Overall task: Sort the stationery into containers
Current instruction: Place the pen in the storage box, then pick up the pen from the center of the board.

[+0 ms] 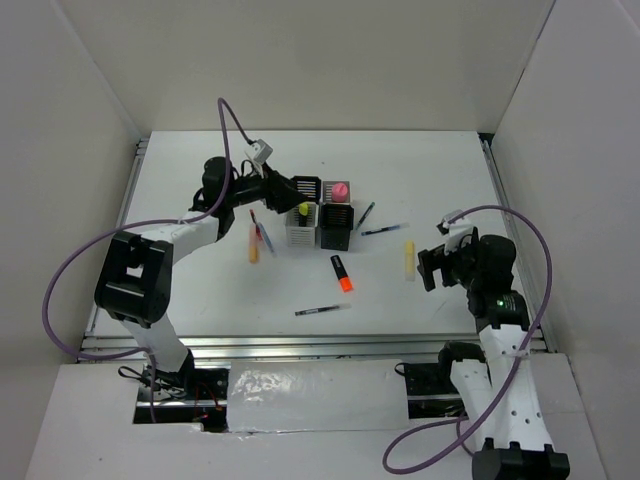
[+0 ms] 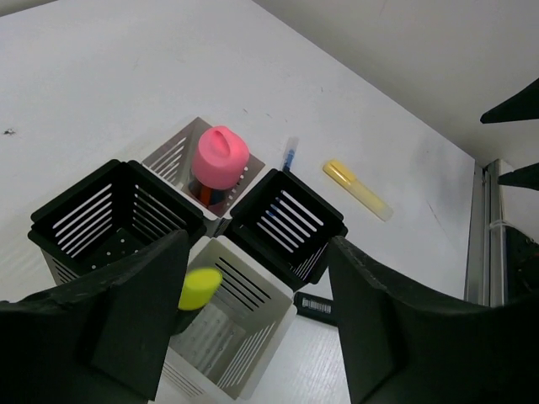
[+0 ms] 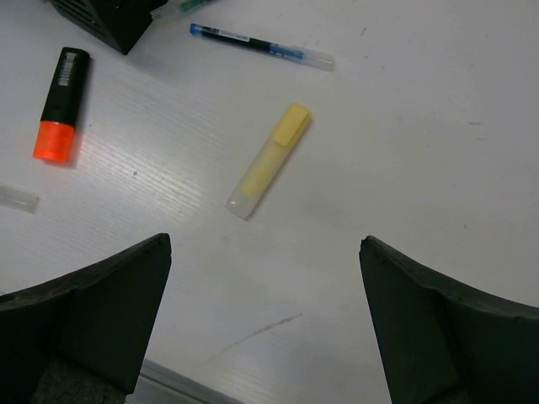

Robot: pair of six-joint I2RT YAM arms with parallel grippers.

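Left pincer (image 2: 259, 246), wrist view: jaws set wide, nothing gripped. Its dark fingers (image 2: 139, 324) fill the bottom edge at 7 and 5 o'clock. It hangs over the two-by-two cluster of cups.

- 6 o'clock, in the gap: white cup (image 2: 261, 332). A yellow highlighter (image 2: 200, 288) stands in it, cap up, close by the 7 o'clock finger. Cannot tell if they touch.
- 9 o'clock: first black cup (image 2: 101, 215), slatted walls, nothing seen inside.
- 3 o'clock: second black cup (image 2: 286, 223), likewise.
- 12 o'clock: grey cup (image 2: 171, 158) holding a pink highlighter (image 2: 221, 156), upright, cap above the rim.
- The four cups stand wall against wall.
- Beyond the cluster on the counter (image 2: 126, 67), a blue pen (image 2: 289, 156) shows just behind the second black cup.
- A pale yellow highlighter (image 2: 358, 189) lies flat at 2 o'clock, apart from the cups.

Right pincer (image 3: 265, 244), wrist view: jaws wide too, empty, over bare counter.

- 12 o'clock from the gap: the pale yellow highlighter, flat, clear of both fingers.
- Further out at 12 o'clock: the blue pen with its clear end.
- 10 o'clock: an orange highlighter (image 3: 61, 103) with a black body, lying flat.
- 11 o'clock, at the frame edge: a corner of one black cup.

Top view: the cluster sits mid-counter.

- The left arm reaches it from its 10 o'clock side.
- The right pincer is well apart, at 4 o'clock of the cluster.
- A dark pen (image 1: 322, 310) lies at 6 o'clock of the cluster, toward the arm bases.
- A peach highlighter (image 1: 254, 243) and thin pens (image 1: 262, 232) lie at 9 o'clock, near the white cup.
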